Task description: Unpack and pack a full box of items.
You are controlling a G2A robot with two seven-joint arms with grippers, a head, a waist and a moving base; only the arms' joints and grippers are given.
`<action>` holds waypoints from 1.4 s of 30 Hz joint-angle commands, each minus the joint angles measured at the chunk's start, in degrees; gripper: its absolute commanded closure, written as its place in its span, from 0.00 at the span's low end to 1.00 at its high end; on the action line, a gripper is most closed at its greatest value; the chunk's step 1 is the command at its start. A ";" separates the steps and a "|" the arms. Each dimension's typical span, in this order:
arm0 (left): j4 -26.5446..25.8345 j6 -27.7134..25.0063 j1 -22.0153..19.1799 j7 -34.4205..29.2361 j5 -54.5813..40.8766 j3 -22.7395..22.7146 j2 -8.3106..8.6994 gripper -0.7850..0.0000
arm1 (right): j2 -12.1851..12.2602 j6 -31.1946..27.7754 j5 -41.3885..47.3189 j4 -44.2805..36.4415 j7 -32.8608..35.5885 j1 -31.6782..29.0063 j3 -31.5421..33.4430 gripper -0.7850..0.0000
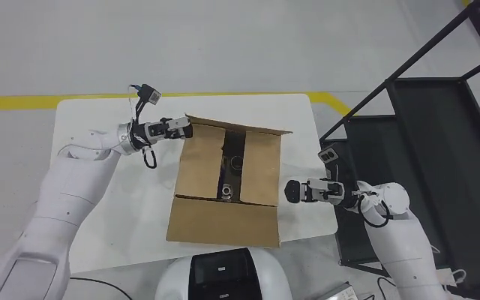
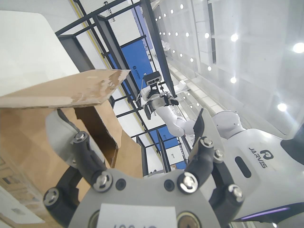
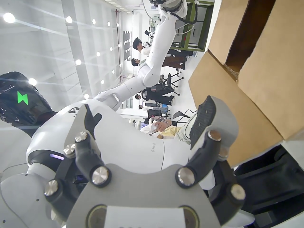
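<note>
A brown cardboard box [image 1: 225, 187] stands in the middle of the white table [image 1: 105, 225], its two long top flaps folded partly inward with a dark gap between them. Dark items [image 1: 228, 191] show through the gap. My left gripper [image 1: 184, 129] is open at the box's far left corner, beside the raised flap edge [image 2: 71, 91]. My right gripper [image 1: 289, 190] is open just off the box's right side, near its wall [image 3: 228, 91]. Neither gripper holds anything.
A black metal shelf frame [image 1: 420, 150] stands right of the table, close behind my right arm. Bare table lies left of the box and beyond it. A yellow floor line [image 1: 75, 97] runs behind the table.
</note>
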 commanded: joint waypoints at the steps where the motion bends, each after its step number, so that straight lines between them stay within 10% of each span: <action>1: 2.24 0.05 -1.56 -0.07 -2.18 1.08 -0.97 0.00 | 0.11 0.01 0.05 -0.04 -0.26 -0.31 0.33 0.00; 25: 32.24 -1.10 -15.41 17.78 -2.54 13.10 -15.97 0.00 | 0.82 -1.13 1.02 0.71 -3.43 -2.22 1.21 0.00; 42: 41.99 0.86 -17.78 31.31 13.48 16.94 -19.74 0.00 | 1.14 -1.52 0.32 -0.07 -3.64 -2.28 -0.52 0.00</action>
